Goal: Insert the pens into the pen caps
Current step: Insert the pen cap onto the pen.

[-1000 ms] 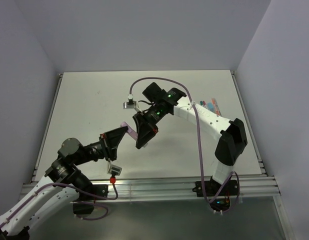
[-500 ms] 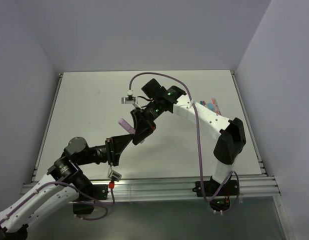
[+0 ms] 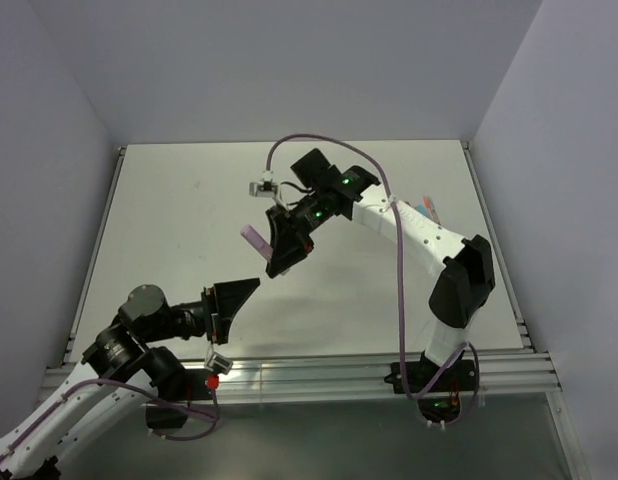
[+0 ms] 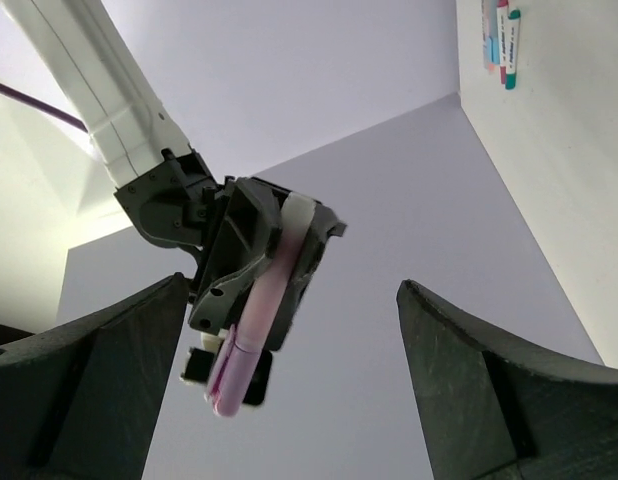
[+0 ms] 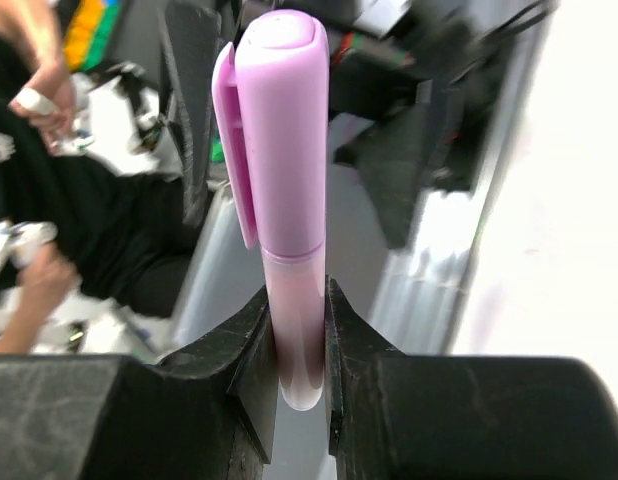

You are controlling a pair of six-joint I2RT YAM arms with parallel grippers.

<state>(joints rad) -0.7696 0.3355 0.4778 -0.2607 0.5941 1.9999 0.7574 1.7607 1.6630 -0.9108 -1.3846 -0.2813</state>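
My right gripper (image 3: 277,252) is shut on a pink pen (image 5: 297,330) above the middle of the table. A lilac pen cap (image 5: 279,130) sits on the pen's free end, and the capped pen (image 3: 254,238) sticks out to the left of the fingers. My left gripper (image 3: 236,298) stands open below and to the left of it, apart from the pen, with nothing between its fingers. From the left wrist the capped pen (image 4: 251,340) hangs in the gap ahead of the open left gripper (image 4: 291,292).
Several more pens (image 3: 426,208) lie side by side at the table's far right; they show again as capped pens (image 4: 499,40) in the left wrist view. A metal rail (image 3: 319,372) runs along the near edge by the arm bases.
My left gripper has opened, let go of the lilac cap and drawn back toward the near left. The cap stays on the pen in my right gripper, which shifted slightly.
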